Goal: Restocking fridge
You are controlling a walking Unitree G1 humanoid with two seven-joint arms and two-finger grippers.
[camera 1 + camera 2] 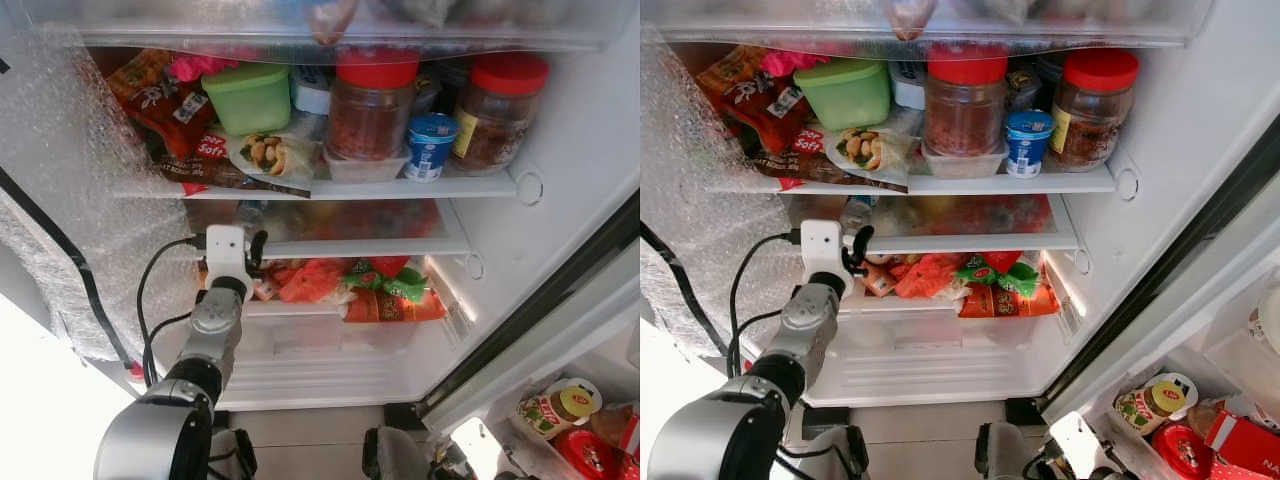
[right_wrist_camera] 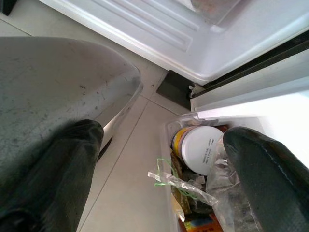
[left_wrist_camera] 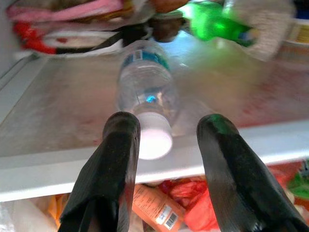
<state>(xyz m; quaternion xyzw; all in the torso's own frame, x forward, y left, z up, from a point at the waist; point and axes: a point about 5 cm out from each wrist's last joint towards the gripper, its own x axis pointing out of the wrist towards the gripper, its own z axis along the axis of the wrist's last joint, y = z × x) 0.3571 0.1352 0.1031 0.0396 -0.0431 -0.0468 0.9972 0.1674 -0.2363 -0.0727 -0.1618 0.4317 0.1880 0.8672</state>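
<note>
Lying lengthwise on glass shelf [image 3: 72,111], water bottle [image 3: 147,92], cap toward spread-fingered left hand [image 3: 164,145]

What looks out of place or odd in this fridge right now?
A water bottle lies on its side on the middle shelf, its white cap at the front edge, just ahead of the open left gripper. On the shelf above, snack packets are piled askew, and a food packet overhangs the edge.

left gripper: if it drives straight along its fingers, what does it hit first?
Likely the white cap of the water bottle lying on the glass shelf; the open left gripper sits right at it.
</note>
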